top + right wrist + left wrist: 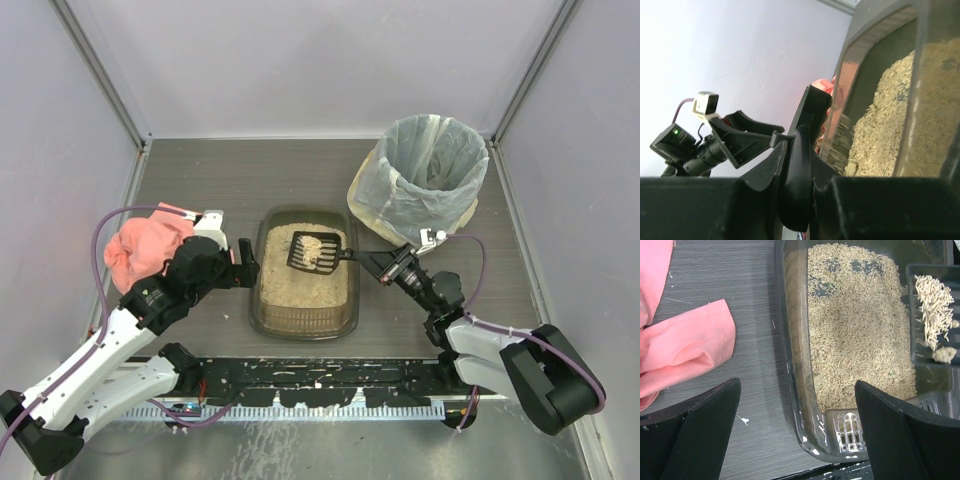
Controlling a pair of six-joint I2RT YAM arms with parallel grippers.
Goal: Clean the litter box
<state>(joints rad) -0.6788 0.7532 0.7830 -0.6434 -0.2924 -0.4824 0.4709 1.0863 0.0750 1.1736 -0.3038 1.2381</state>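
The litter box (268, 300) is a dark brown translucent tray in the middle of the table, holding tan granules (860, 335). My right gripper (378, 263) is shut on the handle of a black slotted scoop (318, 251). It holds the scoop over the far part of the box. The scoop (932, 315) carries granules and a pale clump (944, 354). In the right wrist view my gripper (799, 167) clamps the black handle (801, 200). My left gripper (246, 272) is open. Its fingers (700, 435) hover well above the box's left side (792, 365) without gripping it.
A round bin lined with a pale translucent bag (430, 178) stands at the back right, beyond my right arm. A pink cloth (148, 248) lies crumpled to the left of the box, also in the left wrist view (685, 345). Grey walls enclose the table.
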